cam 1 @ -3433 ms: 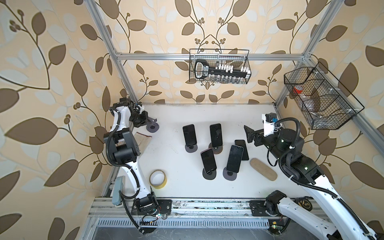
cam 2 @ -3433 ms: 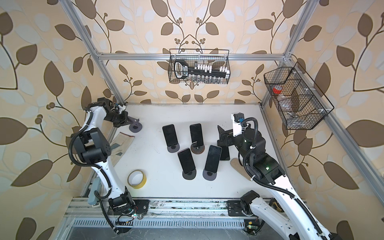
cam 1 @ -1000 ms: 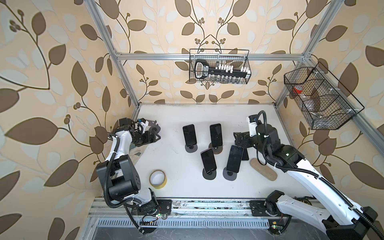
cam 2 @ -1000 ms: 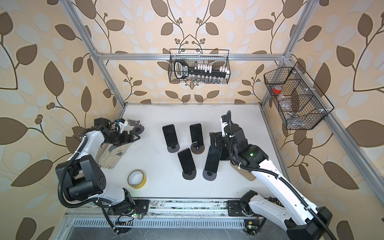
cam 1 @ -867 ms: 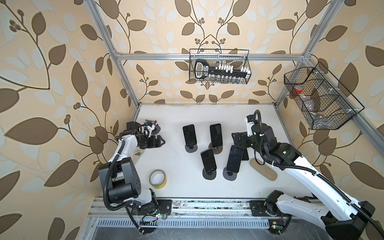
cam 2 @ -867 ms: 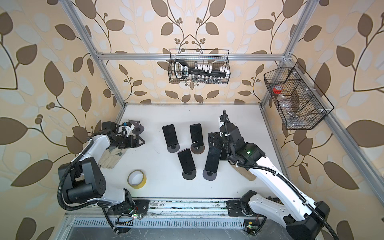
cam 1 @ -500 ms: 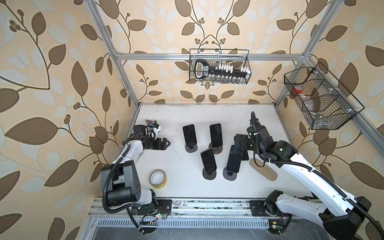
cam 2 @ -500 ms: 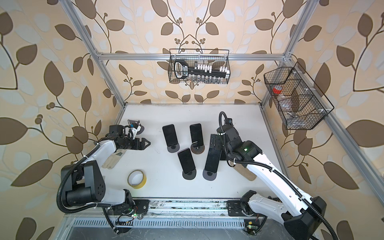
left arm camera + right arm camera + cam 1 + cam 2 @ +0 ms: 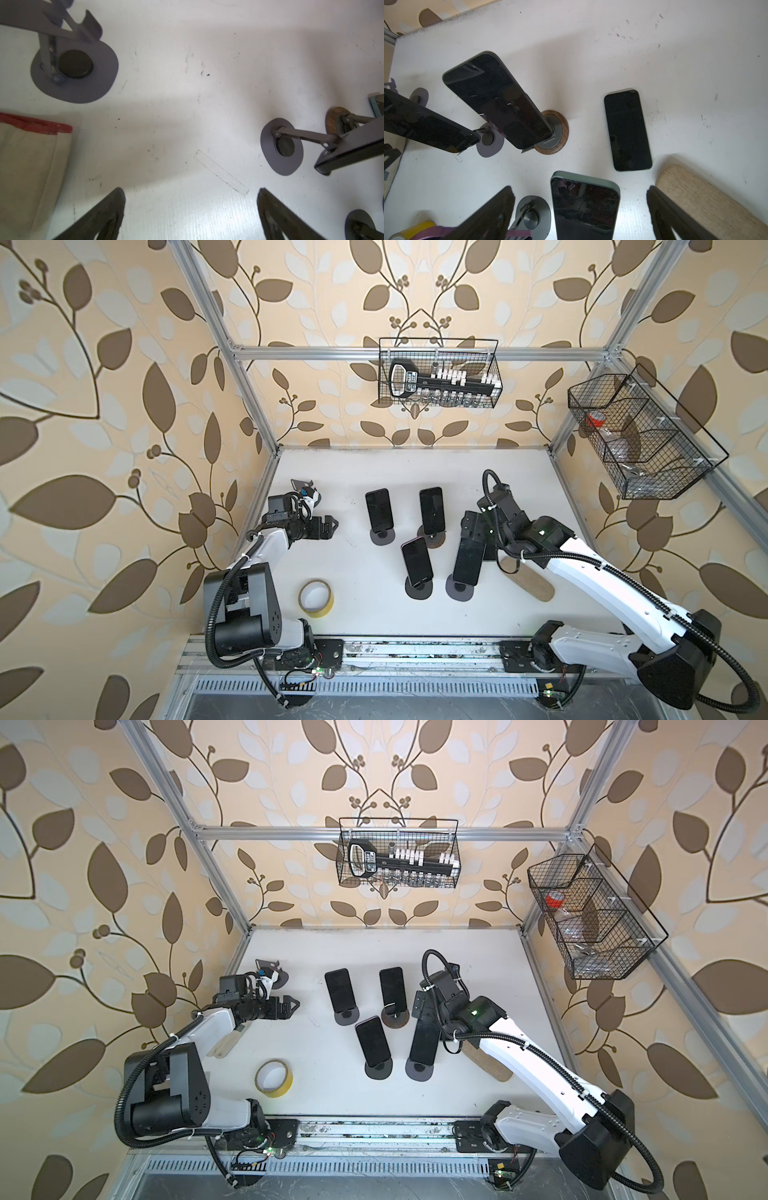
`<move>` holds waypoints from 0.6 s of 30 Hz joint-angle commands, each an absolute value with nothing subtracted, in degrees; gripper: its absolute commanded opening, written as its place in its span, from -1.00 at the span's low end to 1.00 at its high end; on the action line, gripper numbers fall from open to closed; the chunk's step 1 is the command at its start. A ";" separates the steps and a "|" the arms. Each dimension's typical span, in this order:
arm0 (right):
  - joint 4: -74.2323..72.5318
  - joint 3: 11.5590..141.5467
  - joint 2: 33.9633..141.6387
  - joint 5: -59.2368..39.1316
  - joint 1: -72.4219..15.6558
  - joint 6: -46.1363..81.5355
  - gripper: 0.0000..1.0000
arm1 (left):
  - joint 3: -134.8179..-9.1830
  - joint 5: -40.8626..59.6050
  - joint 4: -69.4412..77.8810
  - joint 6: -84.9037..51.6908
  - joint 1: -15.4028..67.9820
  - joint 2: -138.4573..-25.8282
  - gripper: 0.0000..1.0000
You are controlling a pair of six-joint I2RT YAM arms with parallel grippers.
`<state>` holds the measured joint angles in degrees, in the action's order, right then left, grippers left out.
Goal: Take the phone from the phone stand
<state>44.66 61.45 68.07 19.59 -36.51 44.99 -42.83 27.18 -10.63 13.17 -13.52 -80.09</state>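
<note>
Currently: both grippers wide, phone on its stand

I'm taking the wooden-base stand (image 9: pixel 432 540) in the middle as my mark. Far left of it, an empty stand (image 9: pixel 300 486) sits close to the wall. My left gripper (image 9: pixel 331 526) hangs between that and the mark, over bare table (image 9: pixel 353 564). Its fingers (image 9: pixel 104 216) are spread wide with nothing between them. The tape roll (image 9: pixel 316 598) lies left of the mark, nearer the arm bases.

Just right of the mark and a little nearer the bases, the phone (image 9: pixel 469 562) leans propped on its phone stand (image 9: pixel 459 593). My right gripper (image 9: pixel 471 526) is at its top edge. The fingers straddle it wide, and the right wrist view shows a gap on each side.

Further right of the mark a flat phone (image 9: pixel 627 131) lies on the table. An oblong pad (image 9: pixel 528 583) lies beyond it.
</note>
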 commanded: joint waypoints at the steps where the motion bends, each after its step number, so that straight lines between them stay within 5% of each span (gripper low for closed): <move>1: 45.20 61.65 69.92 22.81 -37.22 47.07 1.00 | -42.45 25.31 -8.13 11.58 -13.36 -78.57 0.98; 6: 47.21 61.87 71.98 30.31 -39.73 48.80 1.00 | -41.86 23.38 -8.09 10.99 -13.38 -77.53 0.98; 18: 47.76 61.08 75.41 29.06 -40.35 51.45 0.98 | -41.97 19.97 -9.56 12.13 -13.40 -75.41 0.98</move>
